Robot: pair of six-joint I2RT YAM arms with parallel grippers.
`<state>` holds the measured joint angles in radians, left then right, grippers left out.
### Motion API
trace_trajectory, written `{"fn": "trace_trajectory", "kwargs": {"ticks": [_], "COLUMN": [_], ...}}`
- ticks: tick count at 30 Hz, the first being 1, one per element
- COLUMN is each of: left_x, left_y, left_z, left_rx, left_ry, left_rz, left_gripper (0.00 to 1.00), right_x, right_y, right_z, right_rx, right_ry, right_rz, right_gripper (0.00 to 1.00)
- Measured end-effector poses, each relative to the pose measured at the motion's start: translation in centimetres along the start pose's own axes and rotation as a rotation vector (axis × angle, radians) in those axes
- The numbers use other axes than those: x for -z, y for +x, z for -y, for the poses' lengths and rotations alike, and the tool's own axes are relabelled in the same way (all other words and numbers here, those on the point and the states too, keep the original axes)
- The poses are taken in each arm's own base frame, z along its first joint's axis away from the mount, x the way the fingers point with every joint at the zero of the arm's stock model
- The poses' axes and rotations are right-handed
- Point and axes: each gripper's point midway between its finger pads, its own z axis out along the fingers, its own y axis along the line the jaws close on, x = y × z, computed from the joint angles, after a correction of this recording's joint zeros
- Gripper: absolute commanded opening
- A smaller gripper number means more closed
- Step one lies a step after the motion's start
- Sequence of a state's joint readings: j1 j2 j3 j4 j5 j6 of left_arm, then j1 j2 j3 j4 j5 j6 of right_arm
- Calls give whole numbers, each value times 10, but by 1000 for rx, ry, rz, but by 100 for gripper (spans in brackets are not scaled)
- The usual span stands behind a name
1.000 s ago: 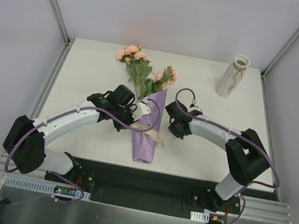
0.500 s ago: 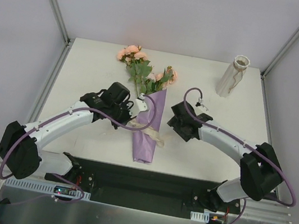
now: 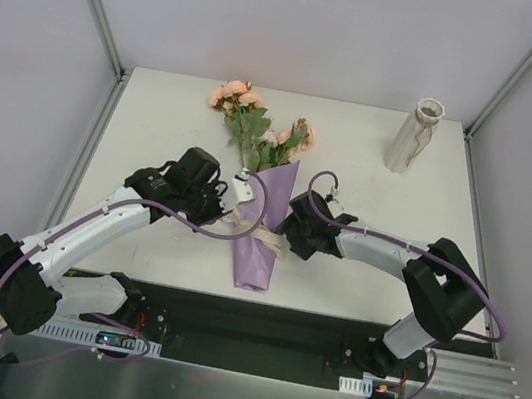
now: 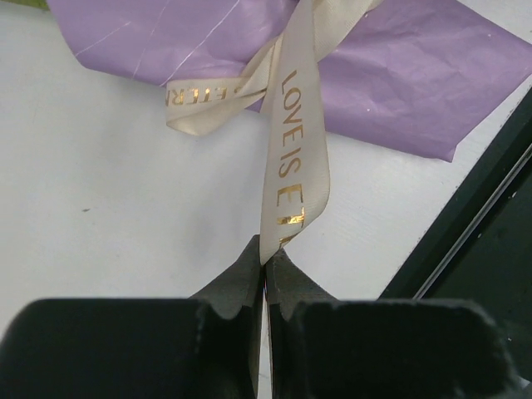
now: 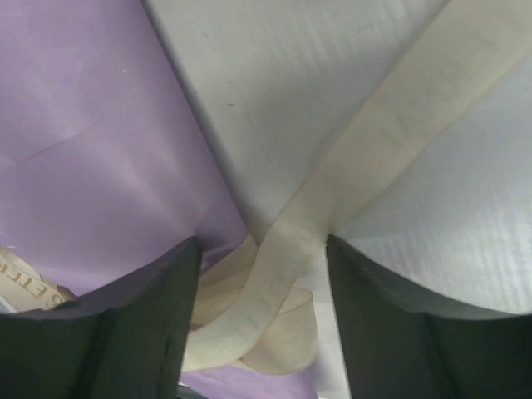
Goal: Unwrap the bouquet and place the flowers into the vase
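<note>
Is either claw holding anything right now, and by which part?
The left claw pinches the cream ribbon by its printed tail end. The right claw is open astride another strand, holding nothing.

Bolted to a black base plate [image 3: 257, 322], the left arm [image 3: 90, 222] and right arm [image 3: 380, 246] are built of white tubular links between bulky black joint housings. A purple cable [image 3: 501, 326] runs out from the plate along each arm. The left gripper [image 4: 264, 262] and right gripper [image 5: 262, 266] have matte black fingers.
</note>
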<state>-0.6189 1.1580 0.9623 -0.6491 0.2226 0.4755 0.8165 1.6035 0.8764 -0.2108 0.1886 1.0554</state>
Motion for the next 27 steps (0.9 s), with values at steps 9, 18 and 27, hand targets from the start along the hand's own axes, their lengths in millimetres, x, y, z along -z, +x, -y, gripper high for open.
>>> {"fn": "trace_trajectory", "kwargs": {"ticks": [9,18,27], "left_x": [9,11,22], "left_y": [6,12,31], "left_z": [-3,-12,-47], "left_rx": [-27,-44,27], "left_ry": [-24,-68,-175], "left_rz": [-13,-41,-84], "left_gripper": [0,0,0], "right_x": [2,34,55], "right_y": [9,-3,-35], "right_z": [-7,-16,11], "right_rx": [-68,-86,-76], "right_ry": [-32,-90,-49], "right_rz": [-37,-6,85], "right_gripper": [2,1,1]}}
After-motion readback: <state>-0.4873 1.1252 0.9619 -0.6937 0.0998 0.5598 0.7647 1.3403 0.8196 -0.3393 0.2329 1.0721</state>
